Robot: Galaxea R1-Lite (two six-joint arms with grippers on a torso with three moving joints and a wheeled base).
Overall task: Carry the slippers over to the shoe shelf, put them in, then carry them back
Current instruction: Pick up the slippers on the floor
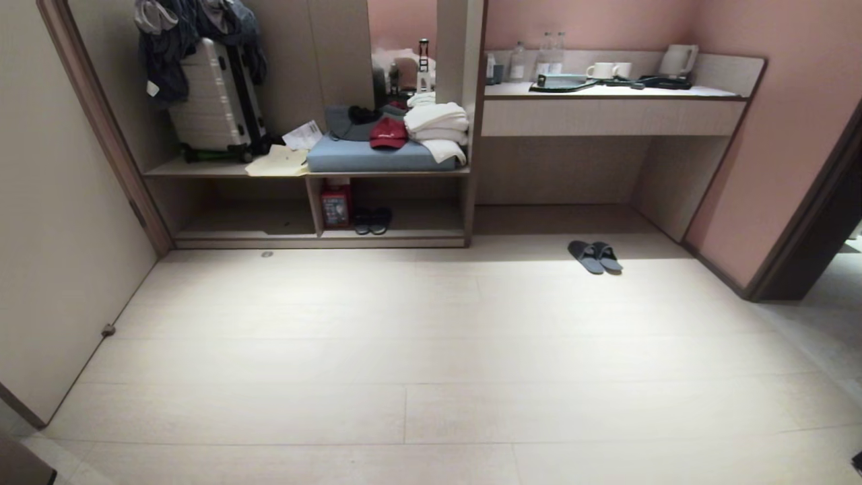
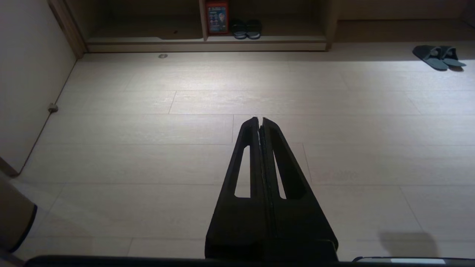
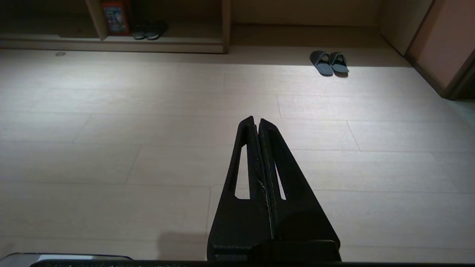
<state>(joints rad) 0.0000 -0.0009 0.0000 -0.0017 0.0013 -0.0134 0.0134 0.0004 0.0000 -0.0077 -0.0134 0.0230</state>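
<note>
Waiting on the floor (image 1: 431, 350): two slippers (image 1: 595, 256), side by side.
Both grippers, left gripper (image 2: 261, 119) and right gripper (image 3: 256, 119), have fingers pressed together, empty, well short of the slippers; two black ones sit in the shoe shelf (image 1: 390, 236).

This looked like a hotel guest room, at its entry and luggage nook. A built-in wood-grain alcove held a hard-shell suitcase (image 1: 215, 98) with clothes draped over it, folded white towels (image 1: 438, 121) and a red cap (image 1: 388, 133) on a blue cushion (image 1: 363, 158). Beneath sat the shoe shelf (image 1: 316, 236). To the right, a fitted bench (image 1: 613, 114) against a pink wall carried a kettle (image 1: 679, 60), cups (image 1: 609, 70) and water bottles (image 1: 535, 60). Pale plank flooring (image 1: 404, 350) ran throughout.
</note>
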